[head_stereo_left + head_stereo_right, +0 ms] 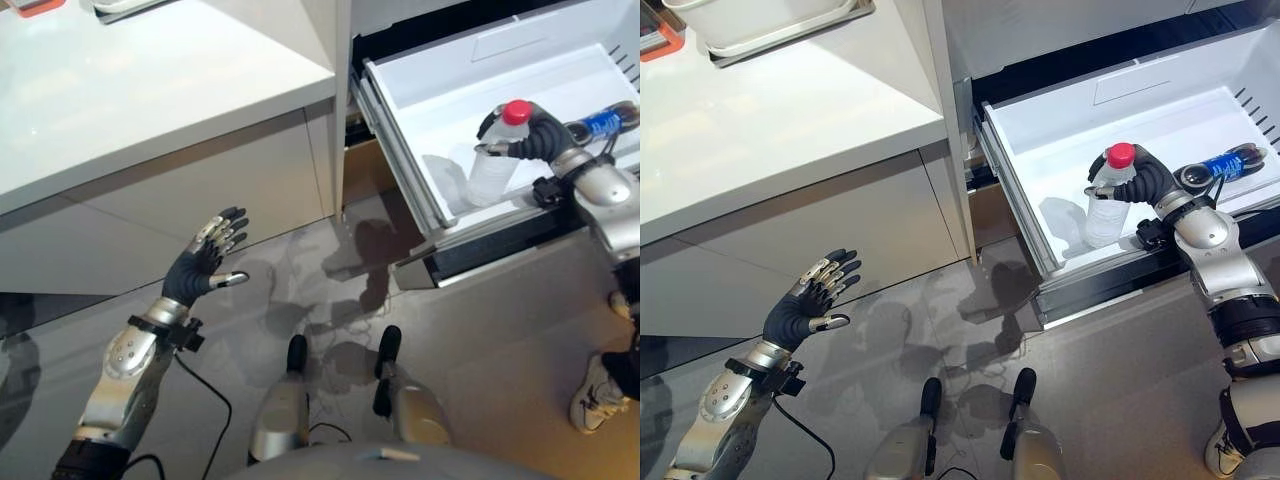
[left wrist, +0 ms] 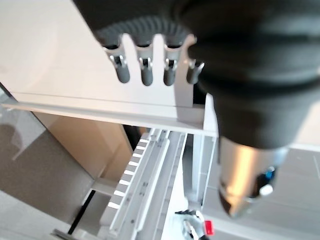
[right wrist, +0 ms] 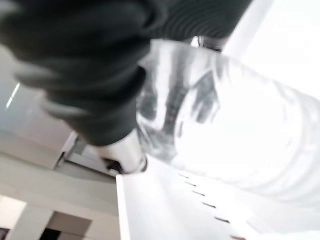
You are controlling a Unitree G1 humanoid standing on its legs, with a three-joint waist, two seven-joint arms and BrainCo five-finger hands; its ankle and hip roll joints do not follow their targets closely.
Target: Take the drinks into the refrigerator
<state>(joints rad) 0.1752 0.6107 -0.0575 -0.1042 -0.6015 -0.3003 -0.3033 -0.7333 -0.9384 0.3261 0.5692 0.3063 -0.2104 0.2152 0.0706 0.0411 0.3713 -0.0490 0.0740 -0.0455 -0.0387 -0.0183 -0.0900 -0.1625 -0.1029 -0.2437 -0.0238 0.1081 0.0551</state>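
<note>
White counter (image 1: 790, 120), pulled-out fridge drawer (image 1: 1040, 140), right robot hand (image 1: 1145, 180) gripping seemingly upright water bottle (image 1: 1106, 205), left robot hand (image 1: 810, 295) spread

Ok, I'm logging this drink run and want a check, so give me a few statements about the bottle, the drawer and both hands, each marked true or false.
1. The right hand grips a clear water bottle with a red cap. True.
2. The bottle lies flat on the floor. False: it stands upright inside the open white refrigerator drawer.
3. The left hand holds a second drink. False: it hangs open over the floor, holding nothing.
4. A dark bottle with a blue label lies in the drawer behind the right hand. True.
5. The drawer is pushed shut. False: it is pulled out.
</note>
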